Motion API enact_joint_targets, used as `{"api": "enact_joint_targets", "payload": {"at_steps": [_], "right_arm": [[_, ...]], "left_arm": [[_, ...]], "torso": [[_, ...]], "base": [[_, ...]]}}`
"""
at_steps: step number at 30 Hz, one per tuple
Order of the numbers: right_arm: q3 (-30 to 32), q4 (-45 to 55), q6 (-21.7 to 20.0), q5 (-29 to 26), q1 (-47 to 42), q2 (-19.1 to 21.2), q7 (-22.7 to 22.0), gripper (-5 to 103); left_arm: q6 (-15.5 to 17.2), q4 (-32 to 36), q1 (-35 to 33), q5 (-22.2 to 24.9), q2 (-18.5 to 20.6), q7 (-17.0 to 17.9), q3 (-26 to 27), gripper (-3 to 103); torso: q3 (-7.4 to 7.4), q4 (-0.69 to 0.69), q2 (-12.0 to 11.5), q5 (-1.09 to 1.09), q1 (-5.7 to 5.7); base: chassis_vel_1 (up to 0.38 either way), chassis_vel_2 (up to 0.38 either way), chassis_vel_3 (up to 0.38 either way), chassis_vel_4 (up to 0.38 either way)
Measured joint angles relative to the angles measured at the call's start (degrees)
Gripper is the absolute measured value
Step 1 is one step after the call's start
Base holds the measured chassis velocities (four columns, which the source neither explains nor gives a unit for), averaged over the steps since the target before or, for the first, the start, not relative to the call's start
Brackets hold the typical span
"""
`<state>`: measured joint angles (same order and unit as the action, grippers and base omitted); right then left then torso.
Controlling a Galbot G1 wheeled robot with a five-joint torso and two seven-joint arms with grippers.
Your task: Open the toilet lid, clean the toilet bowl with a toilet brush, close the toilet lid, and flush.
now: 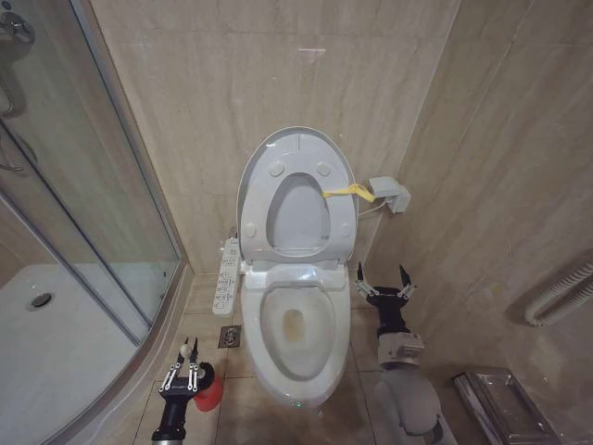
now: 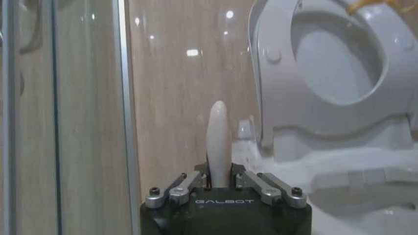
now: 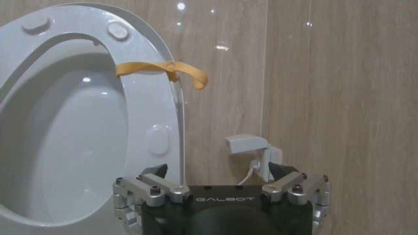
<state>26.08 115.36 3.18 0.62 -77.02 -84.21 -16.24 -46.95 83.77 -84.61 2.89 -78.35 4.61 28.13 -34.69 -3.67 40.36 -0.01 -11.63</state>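
Beige wall tiles [image 1: 278,74] back a small bathroom, with a glass shower enclosure [image 1: 83,185] on the robot's left and a tiled floor [image 1: 236,399] below; the toilet lid [image 1: 298,148] stands raised against the wall, the seat ring [image 1: 296,218] up with it, and a yellow strap loop [image 1: 350,192] hangs from the lid's right edge; so the opening step reads as done. Below it the toilet bowl [image 1: 296,338] is exposed, a yellowish stain visible at its bottom, a white button panel [image 1: 225,276] along its left side; despite that stain I judge the scrubbing done. The toilet brush [image 2: 218,142] is at the floor to the left of the bowl, its red base [image 1: 209,389] just beside the left gripper [image 1: 185,363]; in the left wrist view the pale handle rises upright between the fingers [image 2: 183,183], which sit narrow and pinched on it, so the brush appears grasped and being put back in its holder. The right gripper [image 1: 384,278] hovers to the right of the bowl, beside the rim and apart from it, claw spread wide and holding nothing; a small white wall box [image 1: 389,193] with a cable sits on the wall near it, beyond the strap; a floor drain [image 1: 229,336] lies between panel and brush. Remaining, as I judge: finish returning the brush, lower the lid, flush.
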Motion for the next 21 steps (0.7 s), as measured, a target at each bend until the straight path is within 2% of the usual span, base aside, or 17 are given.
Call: {"api": "enact_joint_targets", "payload": {"at_steps": [10, 21], "right_arm": [[0.0, 0.0, 0.0, 0.0, 0.0, 0.0, 0.0, 100], [0.0, 0.0, 0.0, 0.0, 0.0, 0.0, 0.0, 100]], "left_arm": [[0.0, -10.9, 6.1, 1.0, 1.0, -0.3, -1.0, 19], [0.0, -19.2, 12.1, 1.0, 1.0, -0.5, -1.6, 19]], "torso": [[0.00, 0.00, 0.0, 0.00, 0.00], [0.00, 0.00, 0.0, 0.01, 0.00]], "base": [[0.000, 0.000, 0.000, 0.000], [0.000, 0.000, 0.000, 0.000]]}}
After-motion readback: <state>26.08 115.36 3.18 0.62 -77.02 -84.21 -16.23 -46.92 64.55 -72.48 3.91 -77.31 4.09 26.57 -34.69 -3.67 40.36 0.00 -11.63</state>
